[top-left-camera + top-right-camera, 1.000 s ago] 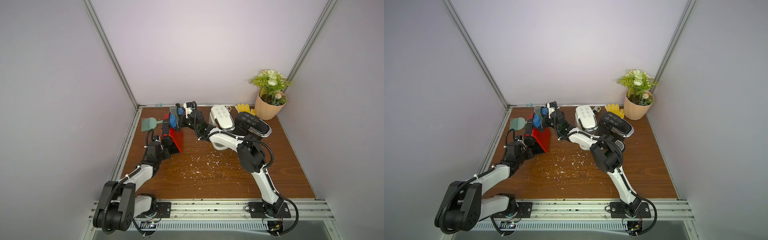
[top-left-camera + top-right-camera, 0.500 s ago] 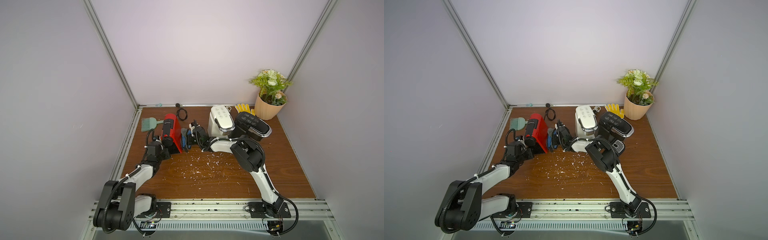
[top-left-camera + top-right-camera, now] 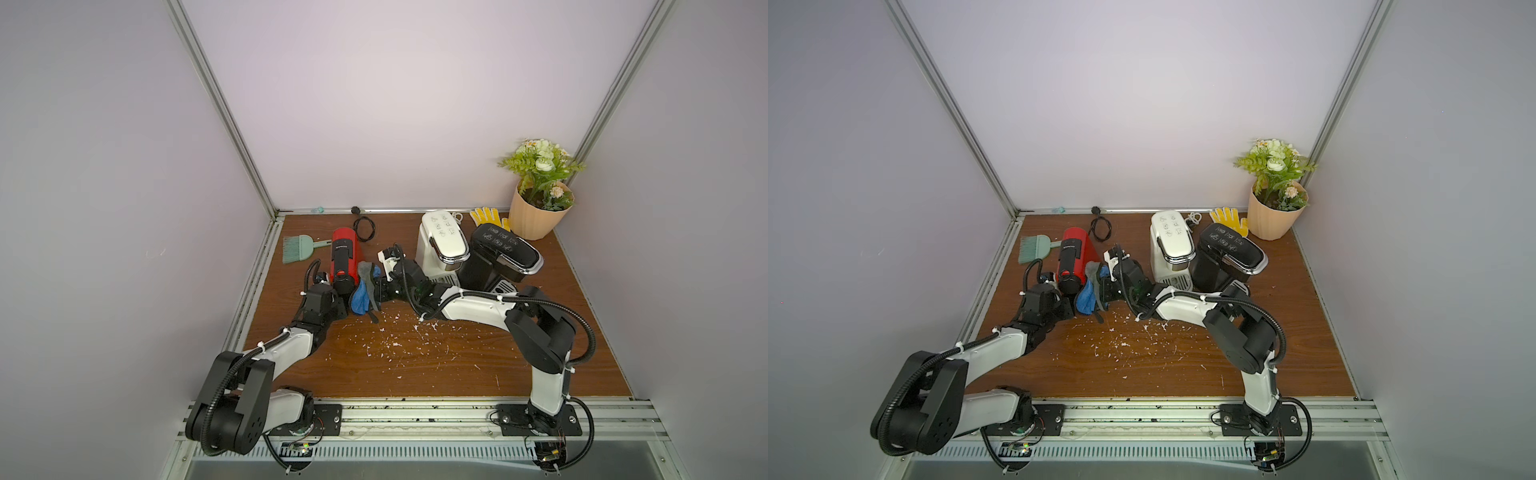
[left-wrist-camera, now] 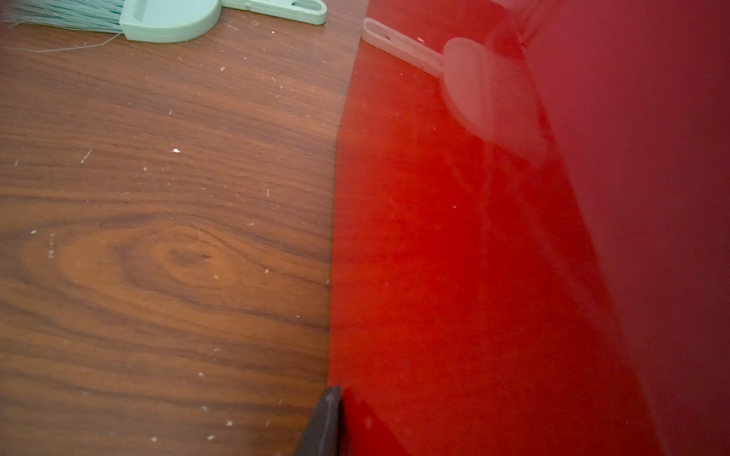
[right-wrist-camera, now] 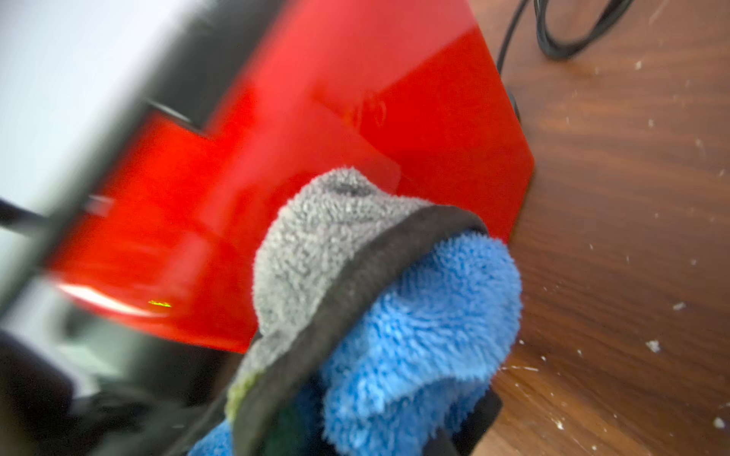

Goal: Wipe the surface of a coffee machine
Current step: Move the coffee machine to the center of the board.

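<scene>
Looking at the red capsule coffee machine [image 3: 344, 257] standing near the left edge of the tabletop [image 3: 457, 374], up toward the back-left corner. Pressing a blue-and-grey microfibre cloth [image 3: 362, 293] against the side facing the right edge, low down by the front end. Clamping that cloth in the right claw [image 3: 379, 287], jaws shut tight on it, with a grey strip trailing down toward the wood. Getting the same thing close up in the right wrist view: microfibre cloth [image 5: 395, 296] touching the glossy side of the red capsule coffee machine [image 5: 316, 138], though blurring quite a bit.

Holding the left claw [image 3: 328, 300] right at the machine's front end. Seeing just one dark fingertip [image 4: 324, 422] in the left wrist view, touching the bottom edge of the red capsule coffee machine [image 4: 474, 256]. Honestly not managing to tell open from gripping for that claw.

Also noticing:
- a mint green hand brush [image 3: 297, 248] lying between the machine and the left edge
- a black cable [image 3: 363, 227] coiling just behind the machine
- a white coffee machine [image 3: 442, 241] and a black coffee machine [image 3: 503, 253] standing side by side toward the back right
- a yellow glove [image 3: 486, 216] lying behind those two
- a potted plant [image 3: 536, 208] sitting in the back-right corner

Spotting white crumbs [image 3: 395, 336] all over the middle of the tabletop too.
</scene>
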Tool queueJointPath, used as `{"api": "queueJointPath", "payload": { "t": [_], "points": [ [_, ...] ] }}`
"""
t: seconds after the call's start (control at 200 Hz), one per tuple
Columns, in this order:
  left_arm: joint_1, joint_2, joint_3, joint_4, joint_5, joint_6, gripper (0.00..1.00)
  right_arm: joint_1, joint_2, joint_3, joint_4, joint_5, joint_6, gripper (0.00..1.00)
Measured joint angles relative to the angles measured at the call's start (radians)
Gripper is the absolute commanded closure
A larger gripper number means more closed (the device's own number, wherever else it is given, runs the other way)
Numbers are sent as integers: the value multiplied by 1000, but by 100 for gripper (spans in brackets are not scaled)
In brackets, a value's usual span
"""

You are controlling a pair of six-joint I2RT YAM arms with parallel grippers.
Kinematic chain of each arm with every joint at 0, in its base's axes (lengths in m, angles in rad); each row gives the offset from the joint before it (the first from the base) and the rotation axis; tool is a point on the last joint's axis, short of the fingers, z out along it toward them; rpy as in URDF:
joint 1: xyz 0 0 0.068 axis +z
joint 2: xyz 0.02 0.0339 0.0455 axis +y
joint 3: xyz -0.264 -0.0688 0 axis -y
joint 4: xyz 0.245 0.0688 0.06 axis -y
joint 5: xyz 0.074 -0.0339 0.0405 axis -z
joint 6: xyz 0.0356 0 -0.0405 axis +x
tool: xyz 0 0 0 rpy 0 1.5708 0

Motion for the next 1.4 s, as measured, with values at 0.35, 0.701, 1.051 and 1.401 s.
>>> {"api": "queueJointPath", "payload": {
  "t": [0.35, 0.701, 1.051, 1.401],
  "points": [
    [-186, 99, 36, 47, -203, -135, 100, 9, -148, 22, -76, 42, -54, 94],
    [-380, 220, 140, 60, -264, -197, 98, -38, -388, -120, -105, 136, -88, 95],
    [-464, 245, 168, 21, -135, -254, 34, -76, -437, -185, -152, 180, -107, 95],
    [-492, -114, 164, -222, -97, -240, 20, -105, -486, -192, -208, 167, -144, 94]
  ]
}}
